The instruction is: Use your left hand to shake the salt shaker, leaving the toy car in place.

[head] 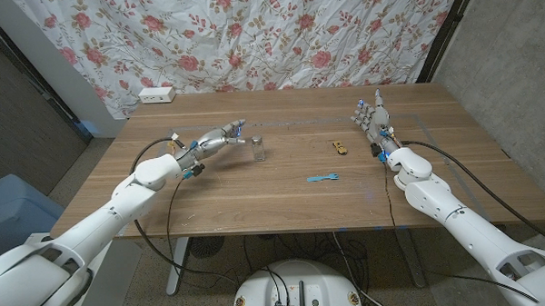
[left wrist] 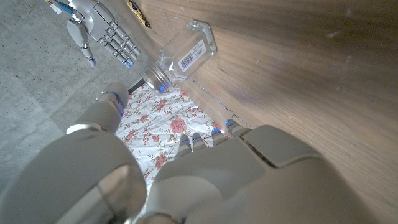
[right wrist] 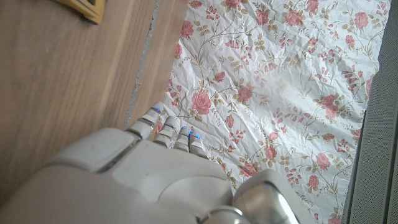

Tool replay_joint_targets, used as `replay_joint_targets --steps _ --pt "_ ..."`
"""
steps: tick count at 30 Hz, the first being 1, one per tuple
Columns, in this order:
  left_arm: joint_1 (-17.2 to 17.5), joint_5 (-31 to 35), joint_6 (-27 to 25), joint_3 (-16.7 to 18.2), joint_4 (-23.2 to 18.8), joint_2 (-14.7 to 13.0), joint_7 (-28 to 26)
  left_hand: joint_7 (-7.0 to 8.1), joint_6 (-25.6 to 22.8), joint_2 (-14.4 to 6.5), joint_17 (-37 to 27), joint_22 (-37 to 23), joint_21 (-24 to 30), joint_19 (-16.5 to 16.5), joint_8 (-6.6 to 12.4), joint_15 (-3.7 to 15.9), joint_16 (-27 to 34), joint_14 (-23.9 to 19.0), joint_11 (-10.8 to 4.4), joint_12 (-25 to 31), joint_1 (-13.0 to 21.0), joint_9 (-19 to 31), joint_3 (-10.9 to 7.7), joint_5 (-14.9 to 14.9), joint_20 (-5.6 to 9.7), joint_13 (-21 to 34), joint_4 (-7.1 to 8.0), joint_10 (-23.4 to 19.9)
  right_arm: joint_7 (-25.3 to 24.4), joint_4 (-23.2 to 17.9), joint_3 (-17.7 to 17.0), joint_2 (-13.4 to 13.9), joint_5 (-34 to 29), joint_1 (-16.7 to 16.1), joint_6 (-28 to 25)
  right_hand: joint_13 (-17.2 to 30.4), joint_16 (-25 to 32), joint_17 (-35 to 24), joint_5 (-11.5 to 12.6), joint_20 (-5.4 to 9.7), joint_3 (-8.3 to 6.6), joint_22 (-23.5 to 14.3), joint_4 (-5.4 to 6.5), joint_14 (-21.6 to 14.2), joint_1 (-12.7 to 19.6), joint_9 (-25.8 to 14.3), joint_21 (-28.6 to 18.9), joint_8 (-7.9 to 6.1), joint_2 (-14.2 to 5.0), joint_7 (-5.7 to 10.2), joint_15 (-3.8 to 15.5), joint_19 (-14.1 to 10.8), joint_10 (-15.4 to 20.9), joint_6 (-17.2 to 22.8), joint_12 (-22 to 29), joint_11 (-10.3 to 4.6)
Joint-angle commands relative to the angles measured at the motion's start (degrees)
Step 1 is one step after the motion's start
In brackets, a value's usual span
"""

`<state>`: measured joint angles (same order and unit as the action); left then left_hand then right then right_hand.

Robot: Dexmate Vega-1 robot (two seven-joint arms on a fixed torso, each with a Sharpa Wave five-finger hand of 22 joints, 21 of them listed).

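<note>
Near the middle of the wooden surface (head: pixel 256 194), a little to the left, the salt shaker (head: pixel 258 148) stands upright: a clear glass body with a metal cap. The left wrist view shows a white barcode label on its glass side. The left hand (head: pixel 219 139) reaches in from the left and sits just beside the shaker, on its left, with the fingertips (head: pixel 240 127) pointing toward it and slightly to its far side. A narrow gap shows between the fingertips and the glass, so the hand is not touching the shaker. Its fingers are apart and hold nothing.

To the right of the shaker, well apart from it, the small yellow toy car (head: pixel 340 148) lies on the surface. Nearer than the car lies a small blue object (head: pixel 322 178), too small to name.

On the right side of the surface, the right hand (head: pixel 373 119) stands with its fingers raised and spread toward the far edge, holding nothing. It is to the right of the toy car and apart from it.

At the far left corner of the surface sits a white power strip (head: pixel 157 94). Behind the surface hangs a floral curtain (head: pixel 277 35), white with red roses.
</note>
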<state>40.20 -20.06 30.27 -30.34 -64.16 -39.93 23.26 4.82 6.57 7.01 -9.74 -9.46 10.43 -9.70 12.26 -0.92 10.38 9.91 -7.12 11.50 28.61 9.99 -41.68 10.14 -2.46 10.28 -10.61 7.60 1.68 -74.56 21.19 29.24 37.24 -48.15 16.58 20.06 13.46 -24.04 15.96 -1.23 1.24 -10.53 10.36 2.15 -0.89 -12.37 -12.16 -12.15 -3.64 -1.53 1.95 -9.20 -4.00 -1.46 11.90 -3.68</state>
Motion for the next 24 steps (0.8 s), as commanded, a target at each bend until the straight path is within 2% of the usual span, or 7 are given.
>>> replay_joint_targets --steps 1,19,24 --pt "0.21 3.51 2.13 -1.9 2.1 1.77 -3.53 -0.02 -1.4 0.45 -0.09 -0.25 0.39 -7.78 0.78 0.24 0.52 7.99 -0.32 0.63 0.85 0.2 0.33 0.22 0.3 0.1 0.11 -1.52 0.02 0.07 0.01 -0.02 -0.01 0.02 0.03 0.2 0.24 -0.28 0.41 -0.08 0.07 -0.3 0.32 0.3 -0.18 -0.2 -0.35 -0.34 -5.55 -0.49 1.92 -0.38 -0.3 -0.05 0.42 -0.03" --pt "-0.19 6.76 1.81 -3.68 2.94 3.4 -7.28 -1.48 -5.13 1.14 -0.07 -0.24 0.46 -6.83 2.0 -0.05 0.86 5.21 0.2 1.63 2.34 0.21 0.83 0.17 0.31 0.09 0.15 -7.31 0.03 0.09 0.01 -0.02 -0.01 0.03 0.04 0.2 0.24 -0.28 0.41 -0.08 0.07 -0.3 0.32 0.3 -0.18 -0.2 -0.36 -0.34 -5.54 -0.48 1.97 -0.38 -0.3 -0.07 0.42 -0.06" --pt "-0.4 7.22 1.47 -3.95 3.91 4.39 -8.78 -1.67 -7.53 1.3 -0.06 -0.24 0.55 -6.03 2.74 0.22 1.05 3.5 -0.35 1.9 3.14 0.2 1.09 0.15 0.29 0.07 0.16 -10.0 0.03 0.08 0.01 -0.02 -0.01 0.03 0.04 0.2 0.22 -0.28 0.41 -0.08 0.07 -0.3 0.32 0.36 -0.18 -0.2 -0.35 -0.35 -5.54 -0.48 2.01 -0.38 -0.34 -0.04 0.4 -0.03"
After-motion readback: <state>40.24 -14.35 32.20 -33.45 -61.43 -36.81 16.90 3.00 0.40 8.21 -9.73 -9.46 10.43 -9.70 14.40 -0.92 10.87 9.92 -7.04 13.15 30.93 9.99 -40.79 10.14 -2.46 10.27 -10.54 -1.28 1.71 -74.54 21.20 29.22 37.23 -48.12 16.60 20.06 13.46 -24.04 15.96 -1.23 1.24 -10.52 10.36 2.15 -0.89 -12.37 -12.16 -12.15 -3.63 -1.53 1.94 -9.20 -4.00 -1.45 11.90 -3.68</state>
